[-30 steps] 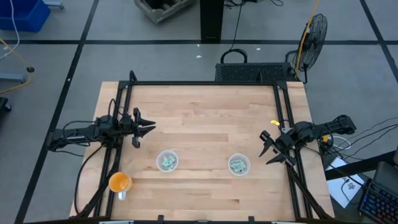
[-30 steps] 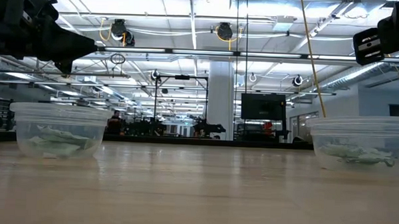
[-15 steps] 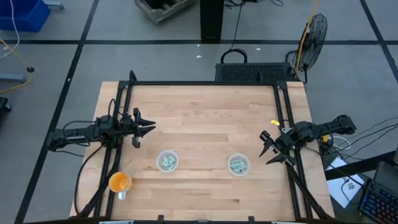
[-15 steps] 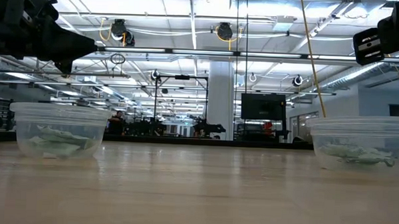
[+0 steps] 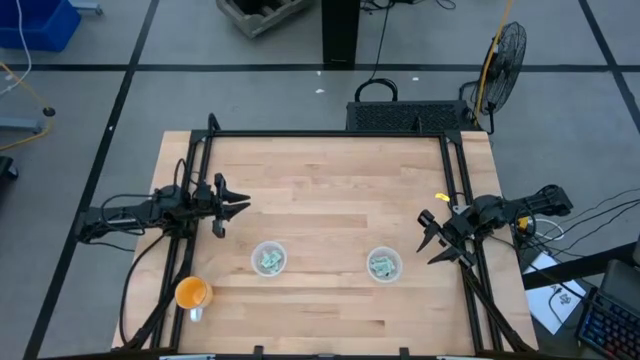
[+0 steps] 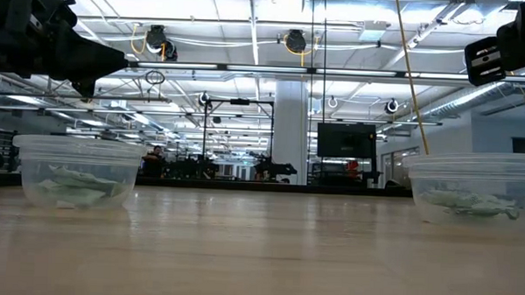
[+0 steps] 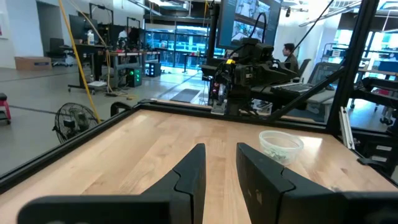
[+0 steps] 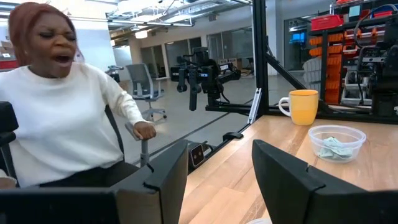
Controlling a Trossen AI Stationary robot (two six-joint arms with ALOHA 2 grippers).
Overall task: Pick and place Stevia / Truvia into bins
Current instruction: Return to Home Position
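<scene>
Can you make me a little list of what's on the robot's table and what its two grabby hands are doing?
left gripper: open, holding nothing, over the left side of the table
right gripper: open, holding nothing, over the table's right side
left clear cup: on the table, pale green packets inside
right clear cup: on the table, apart from the left one, pale green packets inside too
orange cup: by the table's left edge, away from both clear cups
</scene>
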